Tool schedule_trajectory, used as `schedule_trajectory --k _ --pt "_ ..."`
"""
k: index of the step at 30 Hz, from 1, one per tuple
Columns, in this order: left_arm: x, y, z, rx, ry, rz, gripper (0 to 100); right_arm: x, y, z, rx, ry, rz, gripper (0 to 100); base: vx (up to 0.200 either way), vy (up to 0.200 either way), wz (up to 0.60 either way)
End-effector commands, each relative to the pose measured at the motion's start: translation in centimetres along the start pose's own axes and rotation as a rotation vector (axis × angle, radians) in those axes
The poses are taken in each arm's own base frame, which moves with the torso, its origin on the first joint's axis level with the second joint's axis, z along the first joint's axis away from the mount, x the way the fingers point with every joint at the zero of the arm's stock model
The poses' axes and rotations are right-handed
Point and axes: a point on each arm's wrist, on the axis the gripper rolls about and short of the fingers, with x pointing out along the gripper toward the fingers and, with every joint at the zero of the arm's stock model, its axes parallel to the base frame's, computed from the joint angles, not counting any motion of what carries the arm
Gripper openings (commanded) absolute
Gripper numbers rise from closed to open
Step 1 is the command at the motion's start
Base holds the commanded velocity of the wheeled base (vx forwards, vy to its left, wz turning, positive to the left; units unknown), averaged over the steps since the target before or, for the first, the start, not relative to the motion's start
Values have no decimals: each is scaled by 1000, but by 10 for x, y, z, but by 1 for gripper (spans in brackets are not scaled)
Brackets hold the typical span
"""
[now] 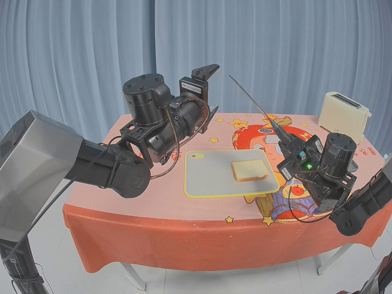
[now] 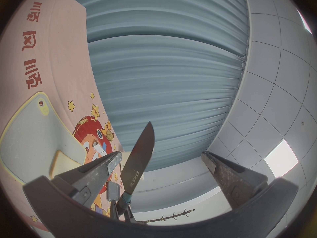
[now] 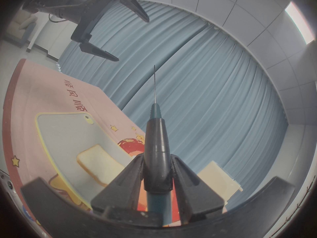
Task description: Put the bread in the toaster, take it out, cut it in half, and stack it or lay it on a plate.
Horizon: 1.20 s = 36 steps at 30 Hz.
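**Knife raised, slice whole on the board**

I had the right claw (image 1: 290, 145) clamped shut on the handle of the knife (image 1: 279, 130), right of centre in the head view. The blade angled up and away toward the upper middle of the frame, clear of everything on the bench (image 1: 163, 201). My read is that it was held high like that so the edge stayed off the cloth and the bread until it was lined up for the cut. In the right wrist view the handle sat squarely between the two fingers with the blade edge-on, so the grip looked straight.

The left claw (image 1: 214, 87) was wide open and empty, up in the air left of centre, above the far left corner of the cutting board (image 1: 208, 176). That is probably a standby spot, out of the knife's path.

The bread (image 1: 250, 170) lay flat on the right part of the board, just left of the right claw and apart from it. It was one whole square slice with no cut in it, a pale, near-white face and a thin light-tan crust. I couldn't tell from the colour whether it had been toasted.

The toaster (image 1: 344, 116) stood at the far right of the bench, cream-coloured with its slot up, well apart from the board. Judging by this layout, cutting was the step in hand.
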Motion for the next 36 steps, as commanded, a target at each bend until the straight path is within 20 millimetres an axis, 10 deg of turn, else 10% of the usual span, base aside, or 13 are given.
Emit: schedule_trajectory --k 1,13,36 --pt "-2 -4 0 -1 0 -8 100 -5 -26 32 114 9 13 0 0 0 0" --pt "-2 -6 2 0 12 -12 100 -7 -61 75 310 200 248 0 0 0 0" --pt "-19 -34 36 159 -35 -60 100 -30 -94 74 529 357 549 0 0 0 0"
